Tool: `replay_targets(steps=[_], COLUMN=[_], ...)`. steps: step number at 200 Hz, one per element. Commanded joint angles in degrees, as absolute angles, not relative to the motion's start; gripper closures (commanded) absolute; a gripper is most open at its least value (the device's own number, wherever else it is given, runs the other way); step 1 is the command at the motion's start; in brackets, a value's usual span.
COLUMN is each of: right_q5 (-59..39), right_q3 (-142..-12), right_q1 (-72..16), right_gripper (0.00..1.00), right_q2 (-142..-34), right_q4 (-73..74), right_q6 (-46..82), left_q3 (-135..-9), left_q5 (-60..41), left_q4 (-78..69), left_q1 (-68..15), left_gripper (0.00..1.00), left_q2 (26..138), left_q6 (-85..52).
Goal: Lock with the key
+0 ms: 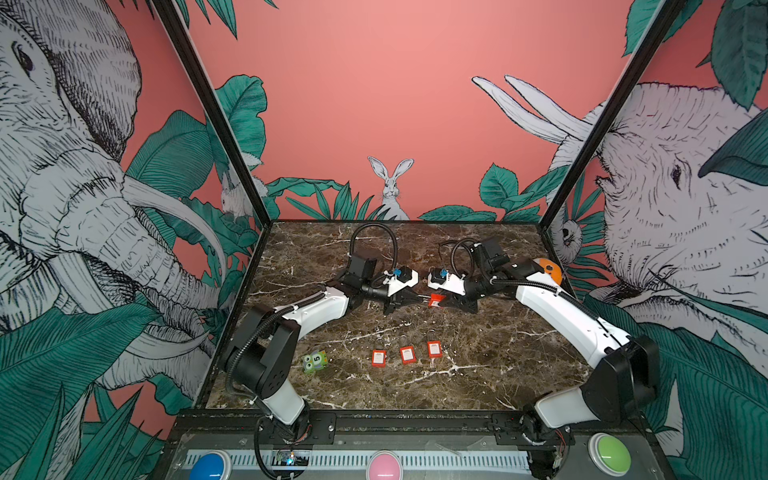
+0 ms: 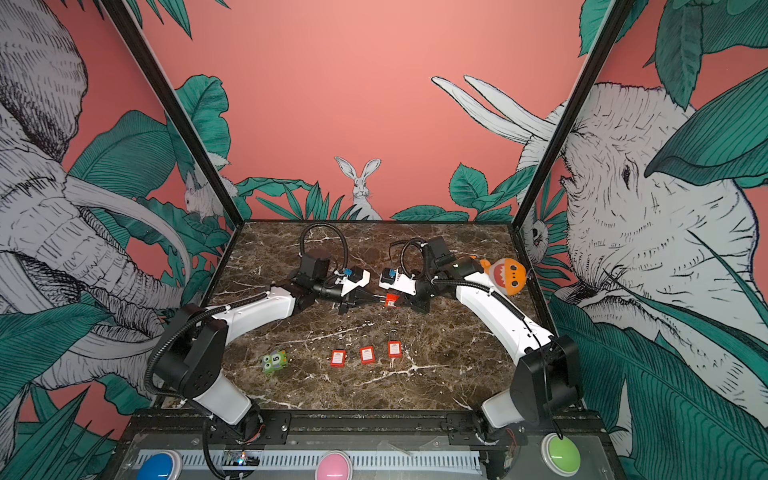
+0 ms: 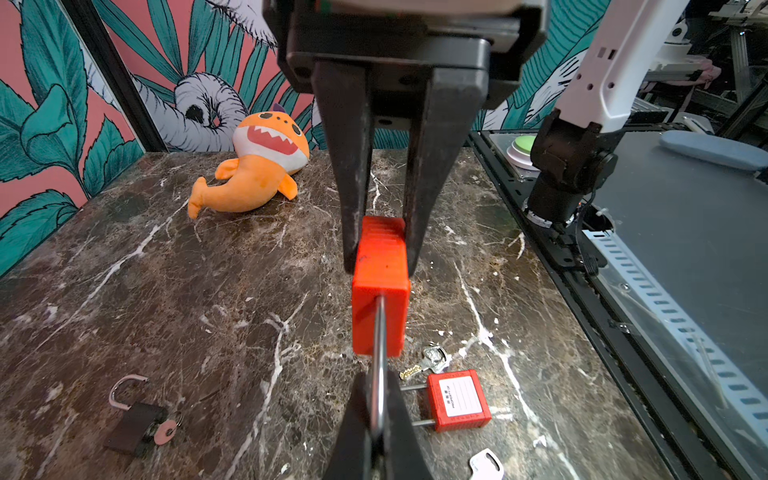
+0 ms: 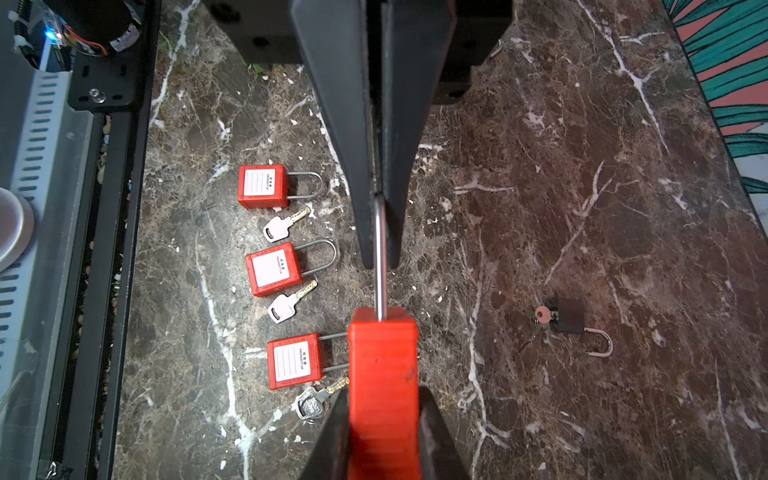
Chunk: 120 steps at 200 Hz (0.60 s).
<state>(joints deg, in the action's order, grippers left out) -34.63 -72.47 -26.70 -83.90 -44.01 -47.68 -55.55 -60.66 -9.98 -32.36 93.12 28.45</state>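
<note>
- My left hand [image 3: 376, 415] pinches the shackle [image 3: 379, 353] of one red padlock [image 3: 380, 291] above the counter's [image 3: 208, 291] centre.
- My right hand [image 3: 380, 266] clamps its body.
- Near row: three more red padlocks [image 4: 262, 185] [image 4: 274, 270] [image 4: 294, 361], three keys [image 4: 282, 226] [image 4: 289, 303] [image 4: 318, 401].

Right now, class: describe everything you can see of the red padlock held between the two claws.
The red padlock has a ribbed, plastic-looking body and a silvery metal shackle, seen edge-on as one thin bar. It hangs roughly level above the marble table, clear of it. The left claw is shut on the shackle, the right claw on the body. Its keyhole end is hidden, so locked or not cannot be told.
</note>
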Motion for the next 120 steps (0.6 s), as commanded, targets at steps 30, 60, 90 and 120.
replay_targets(steps=[30, 60, 90, 120], right_q5=[-36.28, -36.91, -37.48, -40.64], right_q3=[-71.71, -70.09, -69.78, -71.95], right_q1=[-24.16, -20.11, -17.61, -16.88], right_gripper=[0.44, 0.45, 0.55, 0.61], right_q2=[-77.35, -72.78, -72.12, -75.39], right_q4=[-39.68, -44.30, -49.54, -55.01], right_q6=[-46.22, -45.15, -44.99, -45.74], left_q3=[-56.92, -57.66, -57.66, -57.53], left_q5=[-64.01, -64.55, -64.95, -64.99], left_q4=[-12.48, -11.06, -10.60, -10.01], left_q1=[-33.10, -32.61, -32.60, -32.61], left_gripper=[1.00, 1.00, 1.00, 1.00], left_q2=[92.46, 92.14, 91.58, 91.14], left_q6=[29.60, 31.18, 32.17, 32.85])
